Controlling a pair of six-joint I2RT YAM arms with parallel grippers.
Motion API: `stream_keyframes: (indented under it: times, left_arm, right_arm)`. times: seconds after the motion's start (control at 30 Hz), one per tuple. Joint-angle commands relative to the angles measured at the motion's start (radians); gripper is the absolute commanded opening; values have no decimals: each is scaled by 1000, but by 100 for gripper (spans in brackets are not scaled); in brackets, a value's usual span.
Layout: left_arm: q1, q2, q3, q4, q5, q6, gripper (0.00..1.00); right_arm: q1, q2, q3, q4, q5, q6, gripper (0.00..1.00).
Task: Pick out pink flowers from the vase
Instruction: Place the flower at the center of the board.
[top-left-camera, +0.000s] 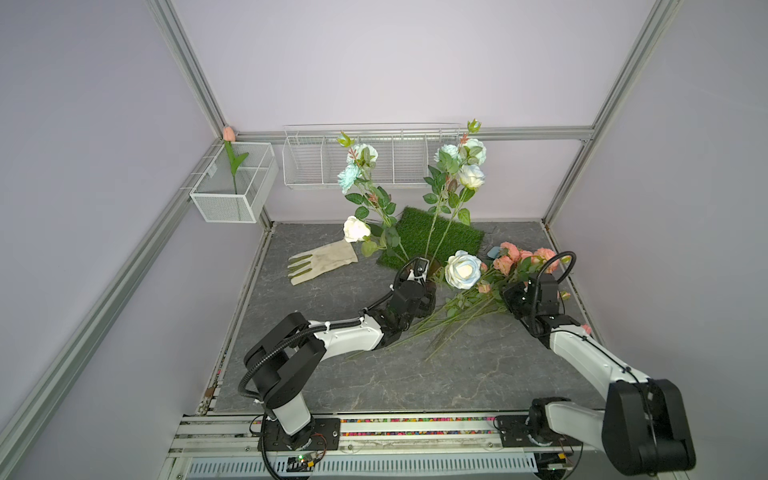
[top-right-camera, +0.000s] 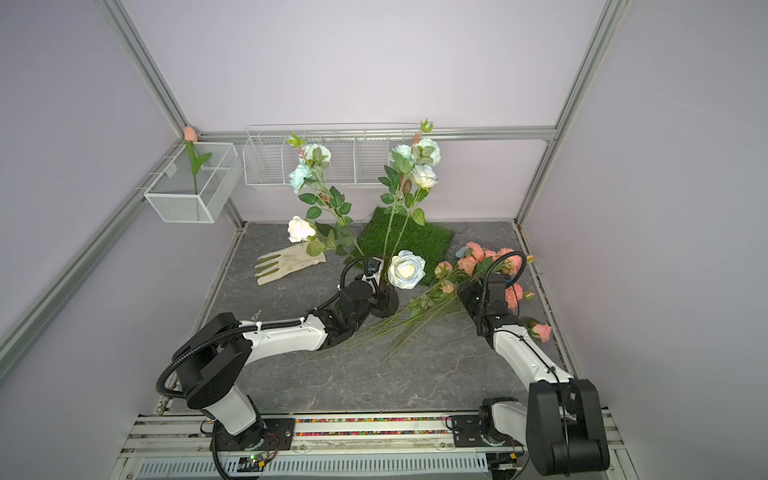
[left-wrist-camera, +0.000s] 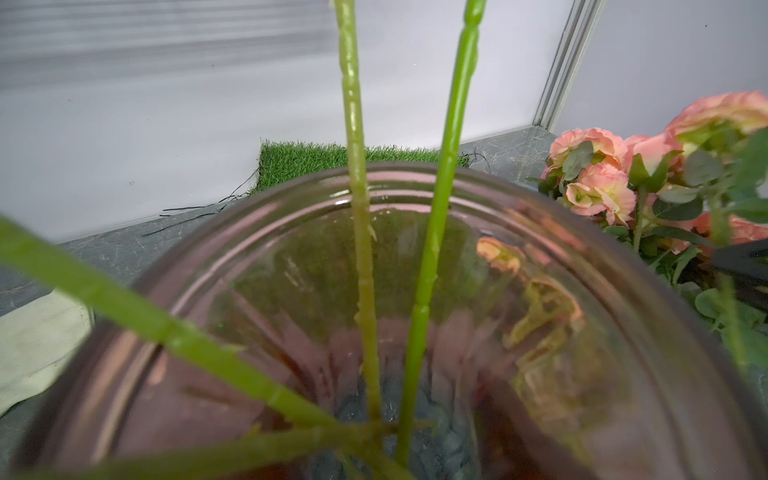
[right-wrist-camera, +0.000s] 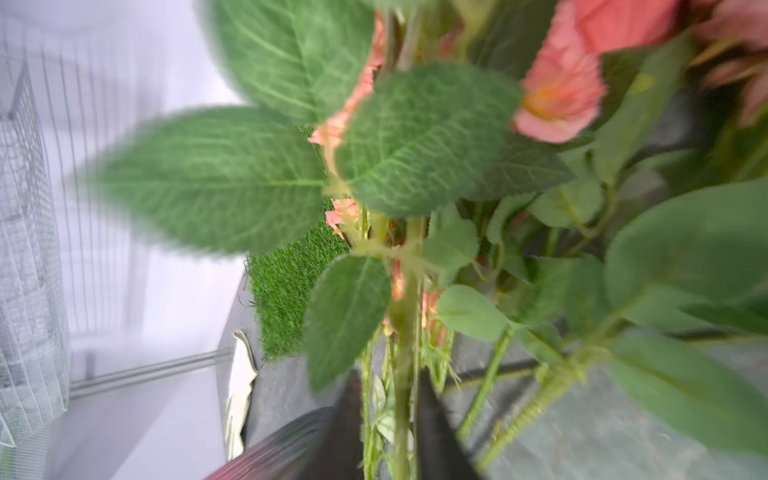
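The dark ribbed vase (top-left-camera: 434, 291) stands mid-table with white and pale blue roses (top-left-camera: 462, 269) rising from it. My left gripper (top-left-camera: 422, 286) is shut on the vase; the left wrist view looks into the vase rim (left-wrist-camera: 415, 178), where only green stems (left-wrist-camera: 361, 249) show. The pink flowers (top-left-camera: 523, 259) lie in a heap on the table to the right of the vase, stems pointing toward the front. My right gripper (right-wrist-camera: 388, 382) is down among the pink flowers (right-wrist-camera: 557, 95). Its dark fingers (right-wrist-camera: 345, 415) stand apart, open, with a green stem (right-wrist-camera: 401, 332) loose between them.
A pale work glove (top-left-camera: 322, 262) lies left of the vase, and a green grass mat (top-left-camera: 440, 237) is behind it. A wire basket (top-left-camera: 361, 166) hangs on the back wall. A mesh box (top-left-camera: 232, 199) at the left corner holds a peach tulip (top-left-camera: 228, 134).
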Motion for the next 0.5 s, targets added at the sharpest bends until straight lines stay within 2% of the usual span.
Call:
stream_keyframes:
  times: [0.0,0.07,0.17,0.37,0.47]
  left_arm:
    - [-3,42,-11,-197,28,11,0]
    - [-3,39,-11,-198,27,11,0]
    - [-3,37,-10,-201,21,18,0]
    - [-3,38,-7,-218,16,46,0]
    - [-3,36,2,-241,3,64,0]
  right_arm:
    - [8,69,-20,205,-52,146,51]
    - [17,78,-19,200,-38,175,56]
    - [19,43,-16,127,1,165,60]
    - [15,-125,37,-129,126,-17,62]
    - [7,-194,45,-177,148,-92,66]
